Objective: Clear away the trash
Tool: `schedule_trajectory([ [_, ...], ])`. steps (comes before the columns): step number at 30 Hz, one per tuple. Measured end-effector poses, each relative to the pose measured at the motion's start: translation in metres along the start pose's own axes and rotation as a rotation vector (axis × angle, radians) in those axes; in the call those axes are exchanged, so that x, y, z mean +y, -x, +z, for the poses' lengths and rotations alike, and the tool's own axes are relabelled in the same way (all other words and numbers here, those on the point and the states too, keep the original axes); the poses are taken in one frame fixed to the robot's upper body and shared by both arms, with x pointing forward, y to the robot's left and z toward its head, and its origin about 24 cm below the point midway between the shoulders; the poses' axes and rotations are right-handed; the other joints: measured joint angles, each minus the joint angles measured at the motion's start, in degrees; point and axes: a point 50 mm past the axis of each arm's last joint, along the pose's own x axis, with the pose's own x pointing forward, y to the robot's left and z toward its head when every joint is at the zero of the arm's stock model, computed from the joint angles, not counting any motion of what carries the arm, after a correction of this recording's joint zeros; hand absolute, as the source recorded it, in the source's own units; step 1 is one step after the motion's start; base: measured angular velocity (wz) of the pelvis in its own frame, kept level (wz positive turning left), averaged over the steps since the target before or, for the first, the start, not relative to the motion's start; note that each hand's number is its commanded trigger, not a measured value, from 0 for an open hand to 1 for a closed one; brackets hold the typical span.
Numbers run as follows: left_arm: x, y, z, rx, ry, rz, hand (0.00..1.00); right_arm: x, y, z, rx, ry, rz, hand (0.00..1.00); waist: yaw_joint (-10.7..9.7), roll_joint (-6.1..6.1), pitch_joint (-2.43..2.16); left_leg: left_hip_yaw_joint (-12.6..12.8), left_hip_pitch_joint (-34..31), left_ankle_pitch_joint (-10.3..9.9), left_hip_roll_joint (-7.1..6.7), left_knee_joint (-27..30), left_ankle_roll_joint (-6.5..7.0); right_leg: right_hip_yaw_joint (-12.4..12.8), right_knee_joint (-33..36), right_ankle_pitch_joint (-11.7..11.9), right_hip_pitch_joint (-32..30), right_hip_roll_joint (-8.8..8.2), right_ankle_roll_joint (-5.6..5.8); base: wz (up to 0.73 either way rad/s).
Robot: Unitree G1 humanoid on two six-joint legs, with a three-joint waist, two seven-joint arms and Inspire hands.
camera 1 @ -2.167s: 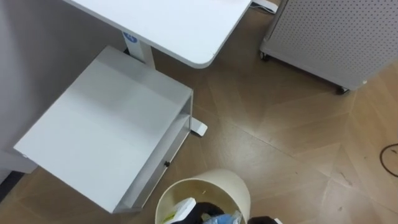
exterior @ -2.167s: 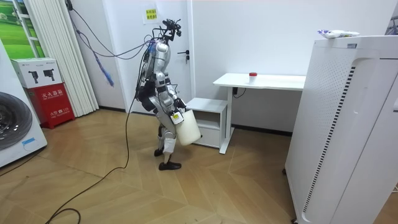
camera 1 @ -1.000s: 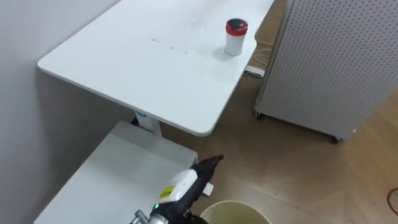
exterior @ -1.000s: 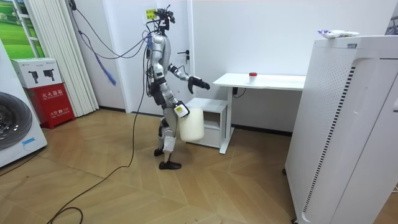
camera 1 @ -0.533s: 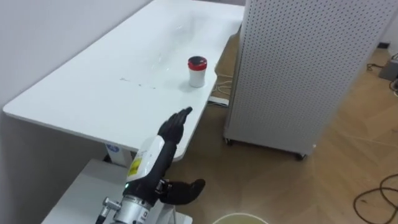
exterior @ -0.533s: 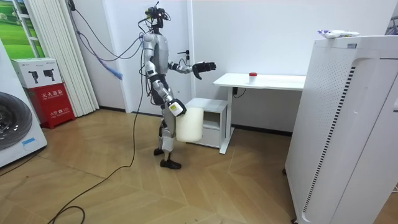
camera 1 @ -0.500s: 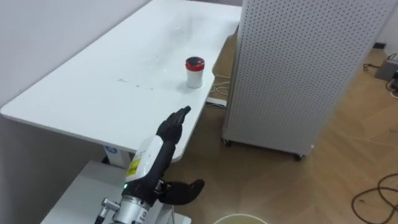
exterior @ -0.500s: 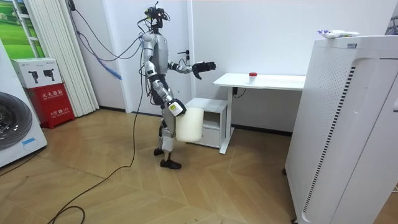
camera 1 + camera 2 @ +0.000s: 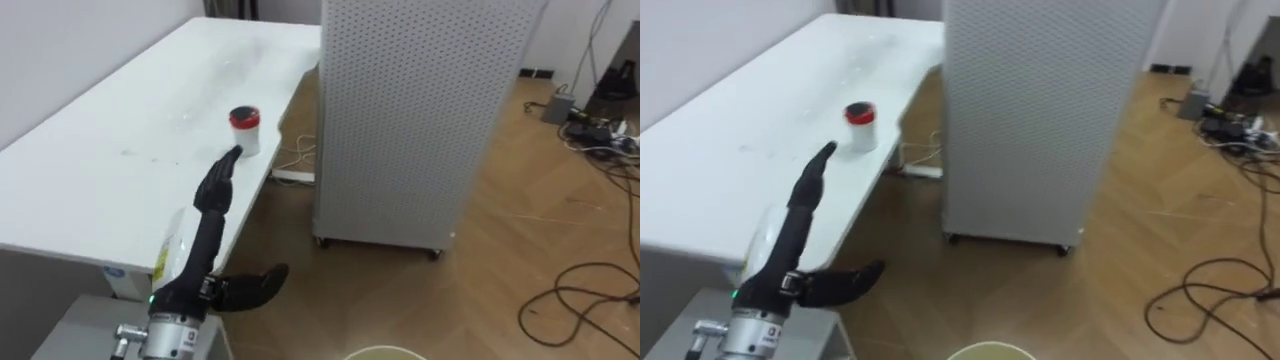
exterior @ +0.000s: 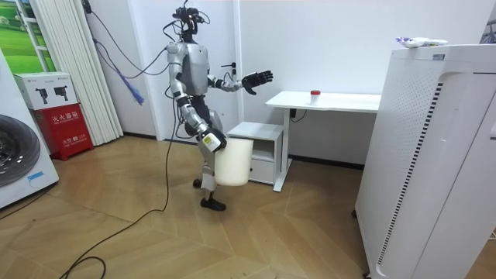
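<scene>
Room: wood-floored, white-walled. The robot stands upright beside a low white cabinet (image 10: 260, 143) at the near end of a white surface (image 9: 90, 190), facing along it.
Surface: long, white and bare apart from one item.
Task item: red-capped container (image 9: 244, 130), small and white-bodied. It stands upright on the surface, near the edge that faces the perforated unit. Neither robot hand holds it.
Left robot hand (image 9: 207, 235): held out towards the surface at chest height. Fingers (image 9: 218, 185) are straight and together, with the thumb spread to the side. It is released and holds nothing. The fingertips point at the container and, in the eye views, end just short of it.
Right robot hand (image 10: 209, 141): low at the robot's side, at the rim of the waste bin. Its fingers are not discernible in the room view, but it holds the bin by the rim.
Waste bin (image 10: 232, 163): cream-coloured. It hangs at the robot's leg, clear of the floor and just beside the low cabinet. Its rim shows at the bottom edge of the eye views.
Perforated unit (image 9: 420, 110): tall and white, on small wheels. It stands on the floor just beside the surface.
Floor: dark cables (image 9: 585, 290) lie loose beyond the unit.
Other: washing machine (image 10: 19, 159) and red box (image 10: 66, 124) at the room view's left, well apart from the robot.
</scene>
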Motion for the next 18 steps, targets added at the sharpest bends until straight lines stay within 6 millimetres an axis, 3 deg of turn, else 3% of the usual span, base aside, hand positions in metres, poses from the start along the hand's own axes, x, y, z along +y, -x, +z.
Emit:
schedule_trajectory([
  [2,0.003,0.0,0.0,0.007,0.042,0.046,0.0,-0.002,0.0,0.0,0.002,0.006,-0.01,1.0,0.42,-0.05,0.03,-0.35,-3.65,0.57,-1.53,-2.83,-0.13,0.96,-0.15,0.06,0.17,-0.05,-0.29,-0.56],
  [3,0.004,-0.001,0.0,0.015,0.065,0.077,0.0,-0.003,0.0,0.0,0.004,0.006,-0.019,1.0,0.57,0.57,-0.07,-0.76,-5.2,3.87,-2.26,-6.77,-0.01,1.39,-0.29,0.02,0.39,0.23,-0.31,-0.54],
  [4,0.005,0.001,-0.001,0.027,0.079,0.1,0.0,-0.003,0.001,-0.003,0.017,0.004,-0.024,1.0,0.72,0.43,-0.21,-0.78,-5.19,7.21,-2.71,-8.28,1.3,2.22,-0.52,-0.36,0.72,0.38,0.16,-0.5],
  [5,0.005,0.003,-0.002,0.034,0.084,0.112,0.0,-0.003,0.002,-0.004,0.021,0.003,-0.025,1.0,0.89,0.64,-0.5,-0.92,-4.61,7.23,-3.08,-9.21,1.28,2.22,-0.82,-0.58,0.93,0.2,0.54,-0.3],
  [9,0.008,0.004,-0.003,0.043,0.084,0.148,0.0,-0.004,0.001,-0.001,0.013,0.005,-0.039,1.0,0.37,-0.13,-0.31,-0.59,-2.16,8.42,-5.04,-14.06,1.28,2.42,-2.36,-0.51,1.56,-0.66,0.61,-0.03],
  [18,0.009,0.006,-0.006,0.068,0.097,0.164,0.0,0.012,-0.004,0.011,-0.025,0.052,0.013,1.0,1.12,-0.25,-0.24,-2.04,1.63,8.19,-5.34,-17.13,1.05,2.97,-8.07,-0.47,6.43,-0.03,0.68,-0.03],
])
